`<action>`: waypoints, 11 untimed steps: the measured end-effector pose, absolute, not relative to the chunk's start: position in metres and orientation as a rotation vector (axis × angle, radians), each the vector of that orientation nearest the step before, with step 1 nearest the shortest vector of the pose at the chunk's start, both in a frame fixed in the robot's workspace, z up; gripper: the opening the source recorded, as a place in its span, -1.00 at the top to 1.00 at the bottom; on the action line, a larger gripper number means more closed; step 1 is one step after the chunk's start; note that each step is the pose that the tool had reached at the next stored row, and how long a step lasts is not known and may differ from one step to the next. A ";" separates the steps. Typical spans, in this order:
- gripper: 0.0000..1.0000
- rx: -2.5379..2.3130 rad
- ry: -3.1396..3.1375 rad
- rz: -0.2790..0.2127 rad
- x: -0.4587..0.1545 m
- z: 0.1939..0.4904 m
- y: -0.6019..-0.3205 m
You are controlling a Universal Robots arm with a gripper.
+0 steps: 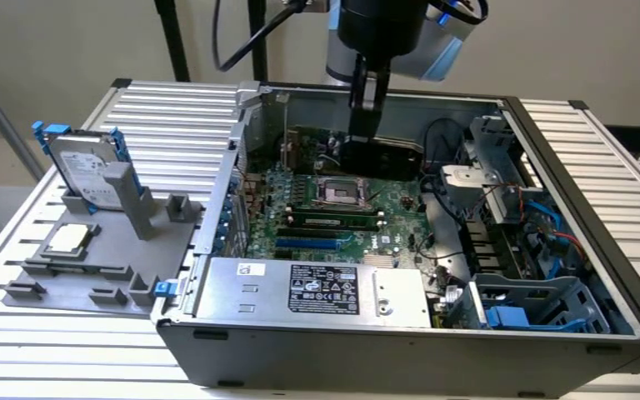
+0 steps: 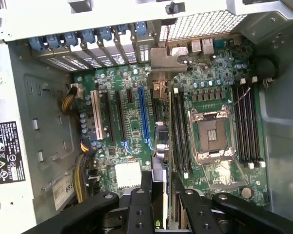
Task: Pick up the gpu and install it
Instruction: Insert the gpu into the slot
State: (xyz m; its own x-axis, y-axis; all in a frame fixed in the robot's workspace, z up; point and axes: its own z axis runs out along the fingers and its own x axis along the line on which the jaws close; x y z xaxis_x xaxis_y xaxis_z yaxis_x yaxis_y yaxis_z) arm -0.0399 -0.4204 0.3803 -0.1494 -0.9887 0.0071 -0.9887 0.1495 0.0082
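My gripper (image 1: 362,140) reaches down into the open computer case (image 1: 409,358) and is shut on the gpu (image 1: 385,157), a flat black card held upright on edge near the case's back wall. It hangs over the green motherboard (image 1: 392,221), just behind the CPU socket (image 1: 340,193). In the wrist view the black fingers (image 2: 139,209) of the gripper (image 2: 161,197) clamp the gpu (image 2: 161,151), seen edge-on. Its silver end bracket (image 2: 166,57) points at the rear slot openings. The card lies between the long blue slot (image 2: 144,114) and the memory slots (image 2: 180,131).
A grey fixture (image 1: 87,275) at the exterior view's left carries a silver hard drive with a blue frame (image 1: 84,171) and a small square CPU chip (image 1: 67,239). Inside the case are the power supply (image 1: 314,287), cables (image 1: 509,217) and a drive cage (image 1: 532,304).
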 end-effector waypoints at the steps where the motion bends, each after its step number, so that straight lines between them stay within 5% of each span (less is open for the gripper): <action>1: 0.47 2.053 -2.364 -0.003 -0.041 0.380 -0.421; 11: 0.47 2.090 -2.342 -0.018 -0.056 0.368 -0.433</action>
State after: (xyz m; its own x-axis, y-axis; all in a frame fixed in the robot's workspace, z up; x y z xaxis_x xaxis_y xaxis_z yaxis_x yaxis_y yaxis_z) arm -0.0558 -0.4334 0.3685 -0.1134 -0.9935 -0.0061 -0.9935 0.1133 0.0099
